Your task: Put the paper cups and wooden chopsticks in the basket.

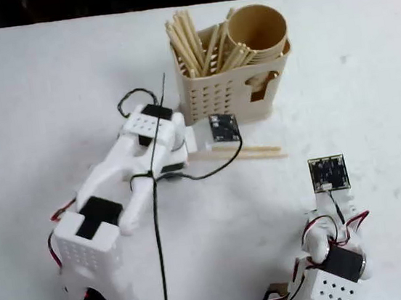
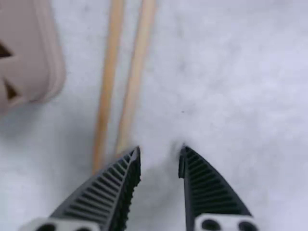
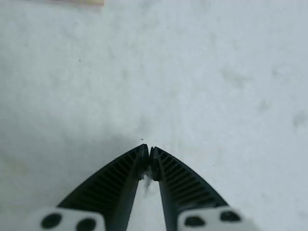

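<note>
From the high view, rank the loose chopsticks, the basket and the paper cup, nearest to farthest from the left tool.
1. Loose chopsticks, on the table right by the left tool.
2. Basket, just behind the chopsticks.
3. Paper cup, standing in the basket's right side.

Left tool agape, right tool closed.

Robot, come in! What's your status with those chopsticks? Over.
Left gripper open, beside two loose chopsticks on table. Right gripper shut, empty. Basket holds cups, more chopsticks. Nothing blocking.
</note>
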You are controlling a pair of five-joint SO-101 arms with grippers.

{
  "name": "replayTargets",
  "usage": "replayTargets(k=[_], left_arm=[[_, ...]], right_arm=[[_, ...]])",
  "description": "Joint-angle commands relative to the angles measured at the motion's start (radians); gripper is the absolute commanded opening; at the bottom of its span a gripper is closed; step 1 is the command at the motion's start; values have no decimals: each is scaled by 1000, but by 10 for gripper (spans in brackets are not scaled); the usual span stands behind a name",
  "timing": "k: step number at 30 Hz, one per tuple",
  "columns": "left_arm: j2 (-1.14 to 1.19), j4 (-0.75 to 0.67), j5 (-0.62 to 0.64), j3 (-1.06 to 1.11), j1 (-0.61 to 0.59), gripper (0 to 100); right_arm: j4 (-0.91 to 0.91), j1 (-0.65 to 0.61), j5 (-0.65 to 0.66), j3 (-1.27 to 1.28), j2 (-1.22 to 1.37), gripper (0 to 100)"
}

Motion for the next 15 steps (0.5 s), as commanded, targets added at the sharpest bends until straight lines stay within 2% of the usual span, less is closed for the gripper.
replayTargets(k=[1, 4, 7, 13, 15], left_arm=[[-12, 84, -11, -23, 16, 150], [-62, 120, -5, -9, 16, 148], [-150, 92, 31, 0, 5, 101], [-283, -57, 417, 11, -73, 84], [-297, -155, 557, 51, -113, 83]], right_arm=[[1, 5, 9, 9, -12, 17], [1, 5, 9, 9, -12, 17], [1, 5, 9, 9, -12, 17], [2, 5, 9, 9, -12, 17], [2, 5, 9, 9, -12, 17]])
